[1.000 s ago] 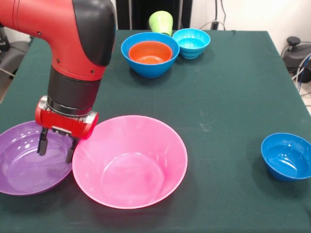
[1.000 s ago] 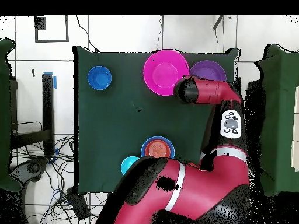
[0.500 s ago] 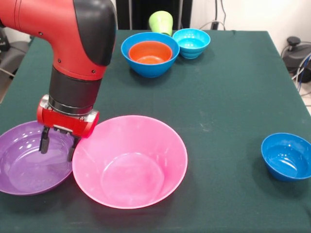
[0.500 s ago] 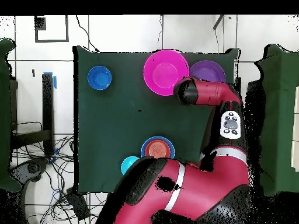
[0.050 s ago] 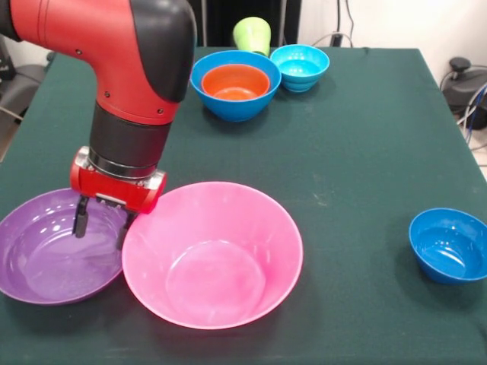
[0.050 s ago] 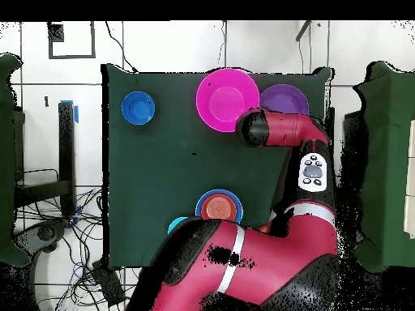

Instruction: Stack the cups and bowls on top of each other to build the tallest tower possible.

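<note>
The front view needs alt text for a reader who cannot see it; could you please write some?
A red and black robot arm holds its gripper, jaws open, over the purple bowl, which sits beside the large pink bowl on a green table. Farther back, an orange bowl sits inside a blue bowl, next to a cyan bowl and a lime green cup; a dark blue bowl sits alone at the right.

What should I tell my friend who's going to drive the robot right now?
Gripper: open, holding nothing, fingers low inside the purple bowl, by the pink bowl rim.
Where things are: pink and purple bowls side by side at the near edge. Orange bowl nested in the blue bowl, cyan bowl and lime green cup beside them at the far end. Dark blue bowl alone.
Done: only orange in blue.
Left: the rest of the tower.
</note>
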